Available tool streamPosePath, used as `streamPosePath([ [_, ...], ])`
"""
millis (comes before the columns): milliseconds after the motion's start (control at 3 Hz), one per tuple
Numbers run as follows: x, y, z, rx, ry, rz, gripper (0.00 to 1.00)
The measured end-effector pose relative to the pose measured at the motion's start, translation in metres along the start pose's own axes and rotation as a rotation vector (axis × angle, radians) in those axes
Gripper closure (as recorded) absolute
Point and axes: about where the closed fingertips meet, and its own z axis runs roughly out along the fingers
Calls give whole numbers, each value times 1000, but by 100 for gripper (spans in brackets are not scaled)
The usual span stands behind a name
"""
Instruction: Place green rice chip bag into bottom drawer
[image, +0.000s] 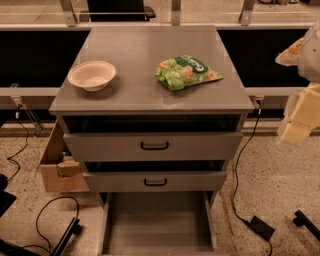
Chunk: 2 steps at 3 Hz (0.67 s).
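The green rice chip bag (187, 72) lies flat on the grey cabinet top (140, 45), right of centre, with orange-tan chip pictures and a dark logo. The bottom drawer (157, 222) is pulled out toward the camera below the cabinet, a plain grey tray with nothing in it. My gripper (300, 117) shows as pale cream parts at the right edge of the camera view. It hangs beside the cabinet's right side, well to the right of the bag and higher than it, apart from both the bag and the drawer.
A cream bowl (92, 75) sits on the left of the cabinet top. Two upper drawers with black handles (154, 146) (155, 181) stand slightly pulled out. A cardboard box (57, 167) leans at the cabinet's left. Cables and a black power brick (262, 227) lie on the floor.
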Motion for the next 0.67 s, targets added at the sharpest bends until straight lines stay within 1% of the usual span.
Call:
streamPosePath([
  [333, 0, 0, 0, 0, 0, 0, 0],
  [667, 0, -15, 12, 30, -55, 17, 0],
])
